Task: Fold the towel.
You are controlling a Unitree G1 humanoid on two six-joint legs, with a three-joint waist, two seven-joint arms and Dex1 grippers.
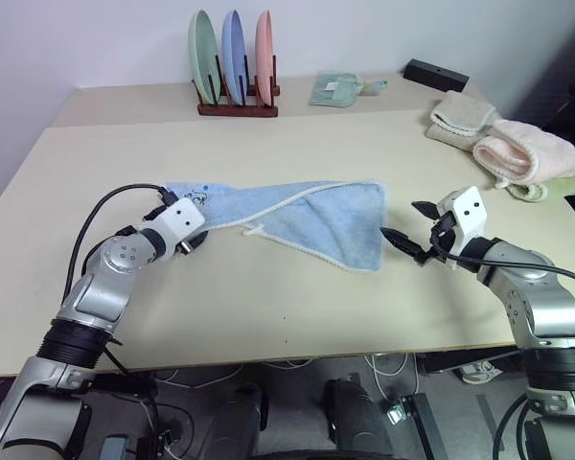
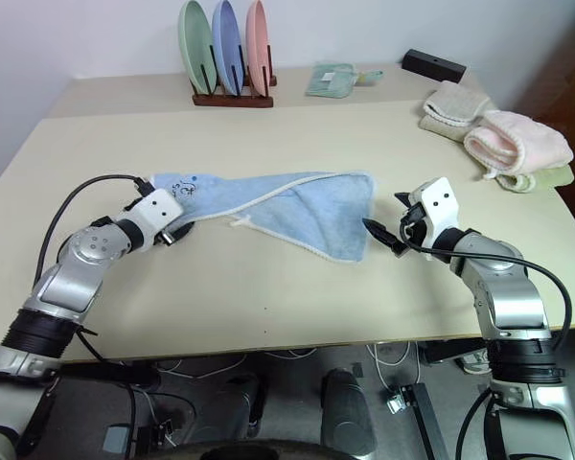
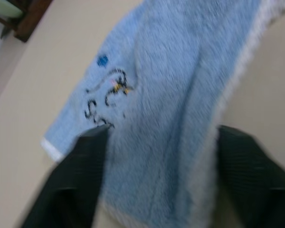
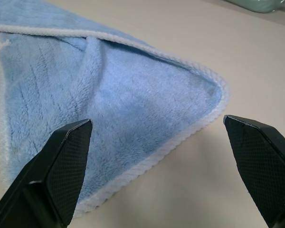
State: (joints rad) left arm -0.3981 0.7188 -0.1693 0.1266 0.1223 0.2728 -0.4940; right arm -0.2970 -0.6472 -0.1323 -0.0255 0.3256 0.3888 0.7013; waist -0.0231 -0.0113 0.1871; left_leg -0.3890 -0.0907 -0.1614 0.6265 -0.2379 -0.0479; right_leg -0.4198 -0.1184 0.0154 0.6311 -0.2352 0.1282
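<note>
Light blue towel lies rumpled, partly folded, on table.

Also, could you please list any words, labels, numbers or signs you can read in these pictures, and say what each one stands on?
No text can be read.
Towel: dark embroidered mark near one corner, with a small blue dot; it looks like a drawing or script, too blurred to read.
Small green item at the table's far side: a pale patch, too small to read.

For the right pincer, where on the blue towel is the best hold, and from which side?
Likely the towel's far right corner, approached from the robot's right, level with the table. That corner points toward the open right pincer, and its doubled, stitched edge lies flat, so one finger can slide beneath.
</note>
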